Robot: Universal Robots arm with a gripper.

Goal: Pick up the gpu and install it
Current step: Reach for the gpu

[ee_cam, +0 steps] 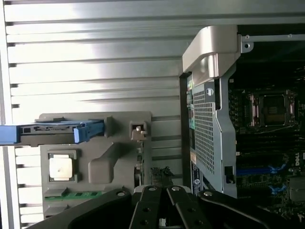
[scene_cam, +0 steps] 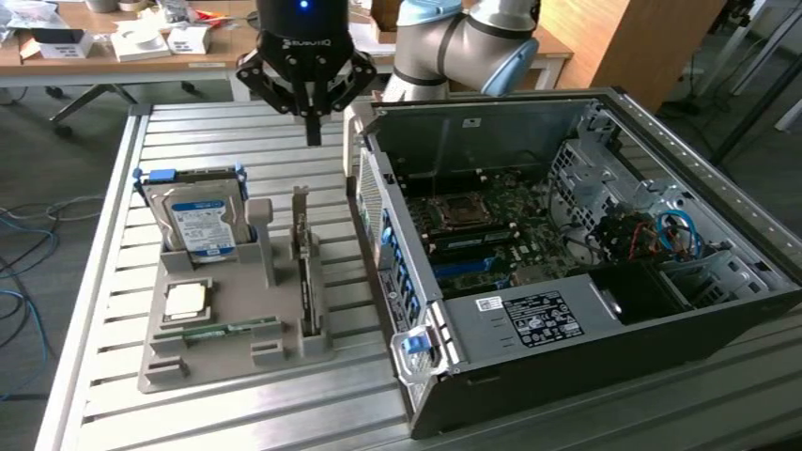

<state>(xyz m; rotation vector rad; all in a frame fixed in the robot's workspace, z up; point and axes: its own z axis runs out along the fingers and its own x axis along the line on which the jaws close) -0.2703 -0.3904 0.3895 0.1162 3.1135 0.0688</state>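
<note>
1. You are at the pick-up step, and no grasp has begun. The gripper (scene_cam: 314, 139) hangs above the slatted table (scene_cam: 113, 413), high over the case-side edge of the grey tray (scene_cam: 163, 371), with its fingers pressed together on nothing.
2. The gpu (scene_cam: 302, 254) stands on edge in the tray slot nearest the open computer case (scene_cam: 527, 319). Its metal bracket is at the far end in the exterior view. Nothing touches it, and inside the case the motherboard (scene_cam: 483, 235) has no card fitted.
3. By my judgement, a grasp calls for opened jaws lined up across the card's thin top edge, then a straight descent.
4. Mind the neighbours: the tray's upright post (scene_cam: 266, 235) stands just beside the card on the exterior view's left. The case wall is near on the other side, so clearance looks tight.
5. Further to the exterior view's left, the tray also holds:
   - the hard drive (scene_cam: 201, 221), upright;
   - the CPU (scene_cam: 186, 301);
   - the green memory stick (scene_cam: 232, 329).
</note>
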